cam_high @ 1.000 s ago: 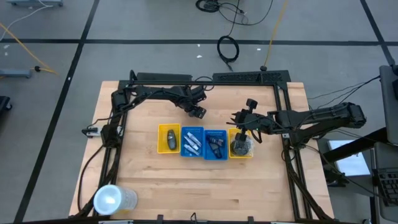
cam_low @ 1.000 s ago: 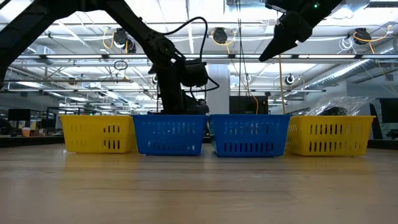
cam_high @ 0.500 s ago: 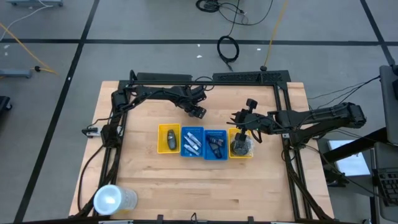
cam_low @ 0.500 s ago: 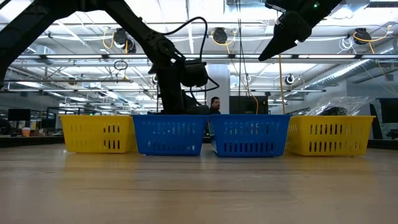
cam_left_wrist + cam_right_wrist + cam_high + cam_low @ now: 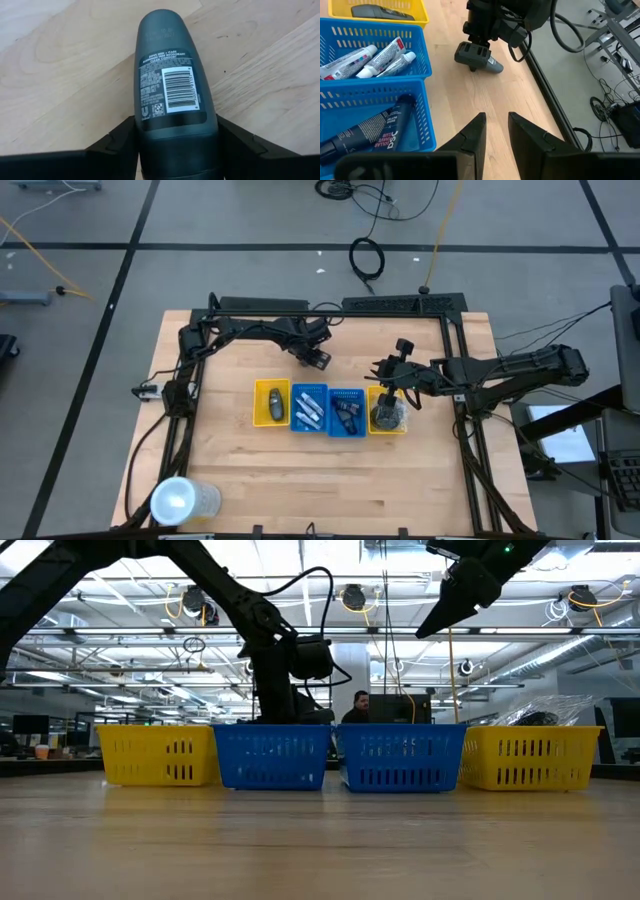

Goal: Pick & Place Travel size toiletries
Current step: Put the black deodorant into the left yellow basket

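Observation:
A dark grey bottle with a barcode label lies on its side on the bare wood behind the tray row, also seen as a bottle in the right wrist view. My left gripper reaches steeply down and is shut on it. My right gripper hangs raised above the right yellow tray, slightly open and with nothing between its fingers. Another dark bottle lies in the left yellow tray, white tubes in one blue tray, and dark tubes in the other. My left gripper pinches the bottle's two sides near its wide end, one finger on each side. The fingers come steeply from above and lie across the bottle. It still rests flat on the wood, label up, its rounded end pointing away from the fingers.
Four slotted trays stand in a row mid-table: yellow, blue, blue, yellow. A dark mesh puff fills the right one. A clear whitish cup lies at the near left corner. A dark frame rail edges the table.
Neither arm nor any toiletry has visibly moved. In the room behind the table a person has come into sight and walked rightward behind the blue trays.

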`<state>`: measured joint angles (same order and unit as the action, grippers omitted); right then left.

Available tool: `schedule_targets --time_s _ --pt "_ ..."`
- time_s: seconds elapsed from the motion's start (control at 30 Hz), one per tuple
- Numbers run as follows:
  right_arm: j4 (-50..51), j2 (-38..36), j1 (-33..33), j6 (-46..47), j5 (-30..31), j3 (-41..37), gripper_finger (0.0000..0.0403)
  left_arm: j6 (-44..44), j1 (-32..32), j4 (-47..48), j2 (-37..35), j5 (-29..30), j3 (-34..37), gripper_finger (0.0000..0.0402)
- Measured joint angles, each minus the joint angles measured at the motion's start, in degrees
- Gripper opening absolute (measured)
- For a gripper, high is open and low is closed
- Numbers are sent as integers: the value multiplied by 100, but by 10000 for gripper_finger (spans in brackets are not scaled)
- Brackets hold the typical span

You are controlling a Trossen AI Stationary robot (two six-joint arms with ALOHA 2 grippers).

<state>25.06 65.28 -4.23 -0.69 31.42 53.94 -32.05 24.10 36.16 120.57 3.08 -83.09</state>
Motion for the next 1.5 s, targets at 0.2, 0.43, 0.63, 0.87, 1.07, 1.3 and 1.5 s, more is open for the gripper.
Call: schedule_targets --time_s 0.2,0.43,0.63,0.87,1.07,1.3,1.5 --pt "0 0 0 0 -1 -1 73 74 0 153 -12 -53 1 199" --pt "2 0 0 0 -1 -1 73 177 0 413 -149 -54 25 199" --pt "0 0 0 3 0 -1 73 227 -63 909 -464 -20 36 199" --pt "0 0 0 39 0 -1 73 141 -270 1375 -771 252 28 199" --pt "-2 0 1 42 -2 -1 73 -63 -552 1929 -1032 457 22 199" --pt "-13 0 2 44 -9 -1 73 -447 -1035 2629 -1401 801 15 199" --pt "-32 -2 2 27 -13 -1 73 -1026 -1608 3259 -1595 1113 11 199"
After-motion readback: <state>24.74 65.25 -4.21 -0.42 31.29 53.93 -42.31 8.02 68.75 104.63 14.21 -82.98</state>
